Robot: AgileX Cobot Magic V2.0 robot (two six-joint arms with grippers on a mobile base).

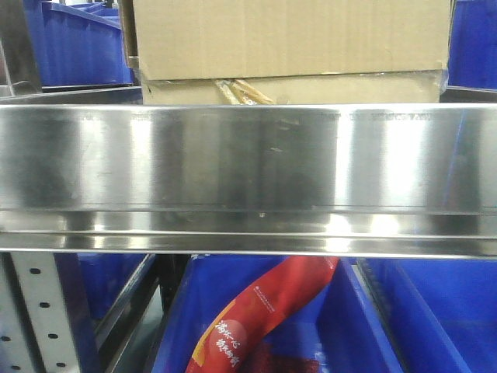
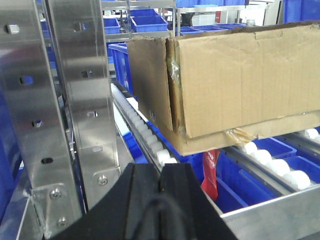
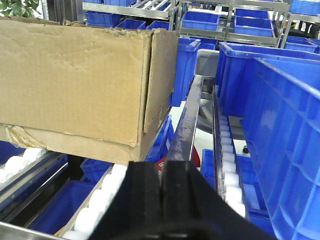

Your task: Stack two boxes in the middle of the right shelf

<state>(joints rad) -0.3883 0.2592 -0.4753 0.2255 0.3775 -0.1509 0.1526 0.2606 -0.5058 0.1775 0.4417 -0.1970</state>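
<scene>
One cardboard box (image 1: 291,39) sits on the shelf (image 1: 248,155), resting on the white rollers (image 2: 280,172) behind the shelf's broad steel front lip; taking that box as the landmark, the lip runs just below and in front of it, and a perforated upright (image 2: 82,100) stands to its left in the left wrist view; peeling yellowish tape (image 2: 240,135) hangs from its low flap edge. As far as these views show, only one box can be counted for certain; a seam low on its side could be a flap or a second flatter box beneath, and I cannot tell which; so the stacking looks at best half done, with a second box not yet clearly on top.

Both grippers are clear of the box, in front of and below it; the left gripper (image 2: 161,182) has its fingers pressed together on nothing; the right gripper (image 3: 161,182) likewise has its fingers closed and empty.

Counted otherwise: many blue bins (image 3: 285,115) beside, behind and below the box, too many to number exactly; one red printed bag (image 1: 268,311) in a bin beneath the box.
</scene>
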